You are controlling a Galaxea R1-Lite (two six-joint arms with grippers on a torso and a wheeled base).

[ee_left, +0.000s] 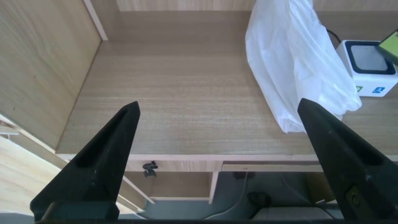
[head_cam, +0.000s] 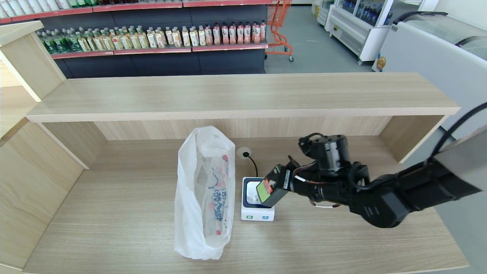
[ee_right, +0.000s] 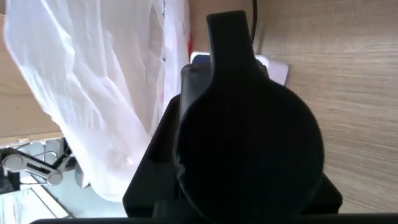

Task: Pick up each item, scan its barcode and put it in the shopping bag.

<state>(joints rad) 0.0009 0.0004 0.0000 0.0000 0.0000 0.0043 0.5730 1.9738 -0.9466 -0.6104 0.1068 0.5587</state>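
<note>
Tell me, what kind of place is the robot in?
Most likely a small shop: shelves of bottled drinks behind, and a checkout counter with a barcode scanner, a shopping bag and a green packet held over the scanner.

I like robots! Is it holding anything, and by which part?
The right gripper holds a dark box by the end opposite its green face; the left gripper is empty.

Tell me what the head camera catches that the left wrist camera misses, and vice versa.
Head view only: the right arm, jaws shut on a green-labelled item at the scanner, and bottle shelves behind. Left wrist view only: the left arm's own jaws, wide open, and the space beneath the counter. Both: the white shopping bag, scanner, wooden counter, and a sliver of the item.
</note>
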